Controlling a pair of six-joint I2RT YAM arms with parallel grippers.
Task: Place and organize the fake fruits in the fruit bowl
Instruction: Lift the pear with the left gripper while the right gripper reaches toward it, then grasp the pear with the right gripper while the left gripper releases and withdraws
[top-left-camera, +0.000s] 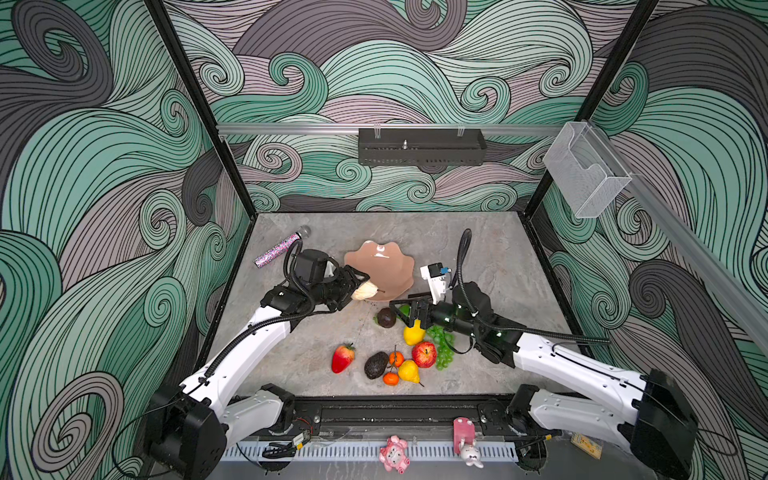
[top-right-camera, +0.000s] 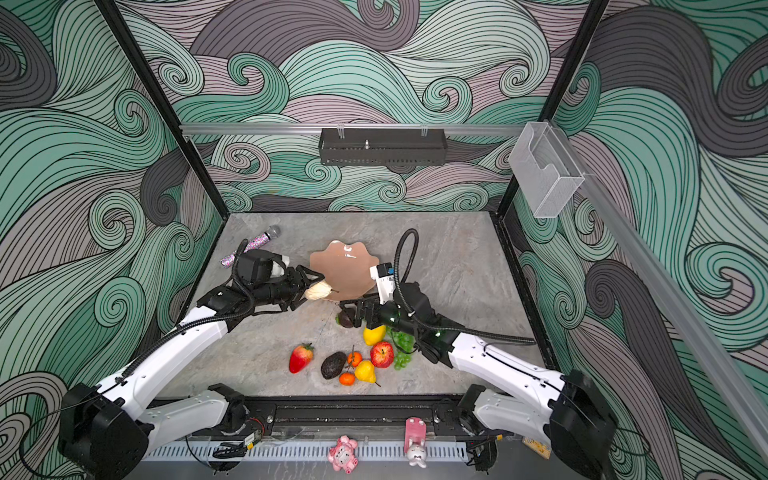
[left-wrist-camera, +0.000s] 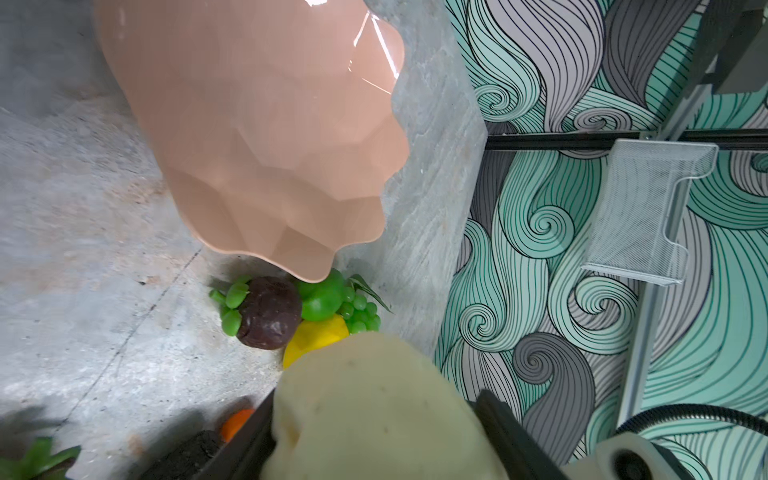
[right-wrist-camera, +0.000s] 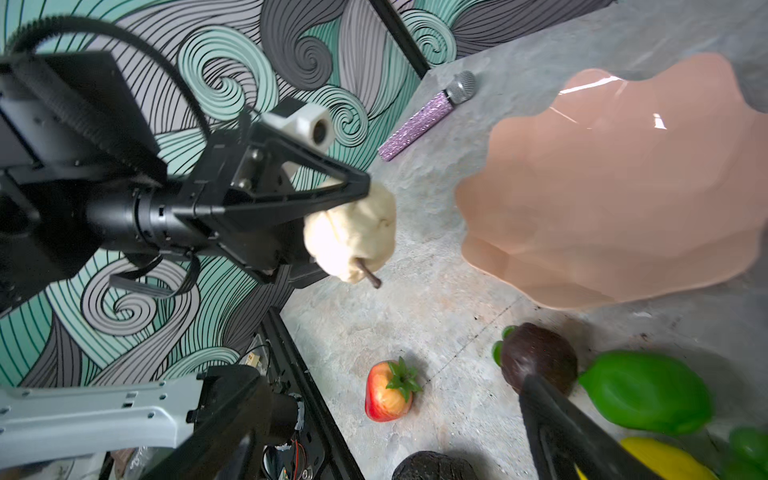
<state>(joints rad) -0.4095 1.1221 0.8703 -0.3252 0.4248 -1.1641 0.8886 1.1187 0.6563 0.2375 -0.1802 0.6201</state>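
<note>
Right wrist view: left end effector (right-wrist-camera: 338, 230) clamped on cream pear (right-wrist-camera: 365, 224), aloft beside fruit bowl (right-wrist-camera: 602, 187). Best carried over bowl's middle, lowered, then released. Right end effector (top-left-camera: 402, 309) jaws apart near lime (right-wrist-camera: 644, 390).

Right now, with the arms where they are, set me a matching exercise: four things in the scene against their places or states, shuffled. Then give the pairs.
Things:
1. cream pear
2. strawberry
3. fruit bowl
4. microphone

Places or states:
A. empty, nothing inside it
B. lying alone, on the left arm's side of the fruit cluster
C. clamped in the left gripper
D. lying at the back left, apart from all the fruit

Pairs: 1-C, 2-B, 3-A, 4-D
</note>
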